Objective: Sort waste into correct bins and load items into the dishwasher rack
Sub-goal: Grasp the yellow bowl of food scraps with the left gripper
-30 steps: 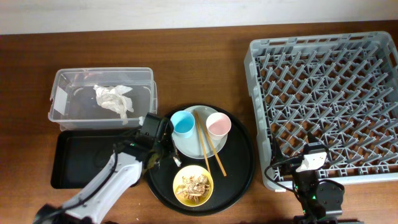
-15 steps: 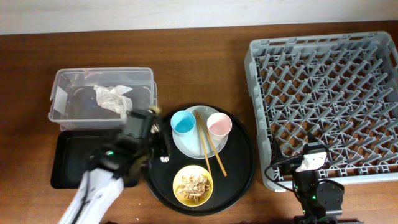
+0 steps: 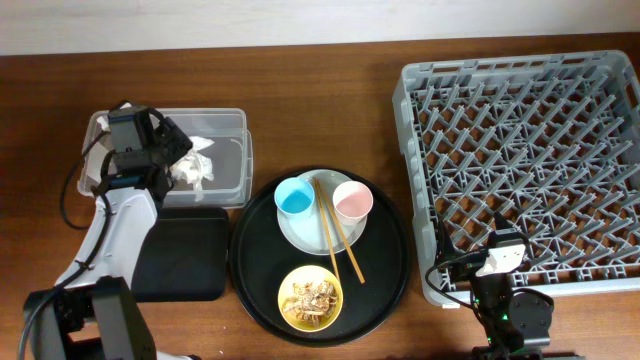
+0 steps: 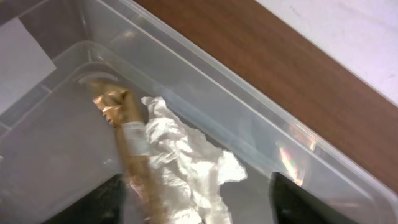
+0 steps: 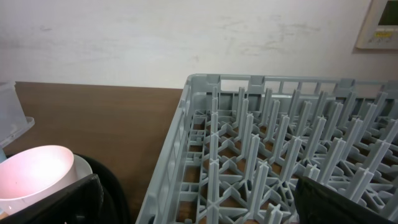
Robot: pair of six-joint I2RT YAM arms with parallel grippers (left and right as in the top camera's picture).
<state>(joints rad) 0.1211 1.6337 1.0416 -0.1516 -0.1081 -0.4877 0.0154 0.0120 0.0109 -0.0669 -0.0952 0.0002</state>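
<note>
The left tool [image 4: 199,208] stands wide above the clear tub [image 4: 261,118]. The gold-brown wrapper [image 4: 121,134] is falling from it, beside the tissue [image 4: 180,162].

White-shelled left arm [image 3: 128,215], black joints, looped black cables, black right arm [image 3: 507,305]

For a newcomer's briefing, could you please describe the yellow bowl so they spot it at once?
Find the round black tray beside the grey rack. At its edge nearest the robot sits the yellow bowl, the only dish holding tan scraps.
</note>
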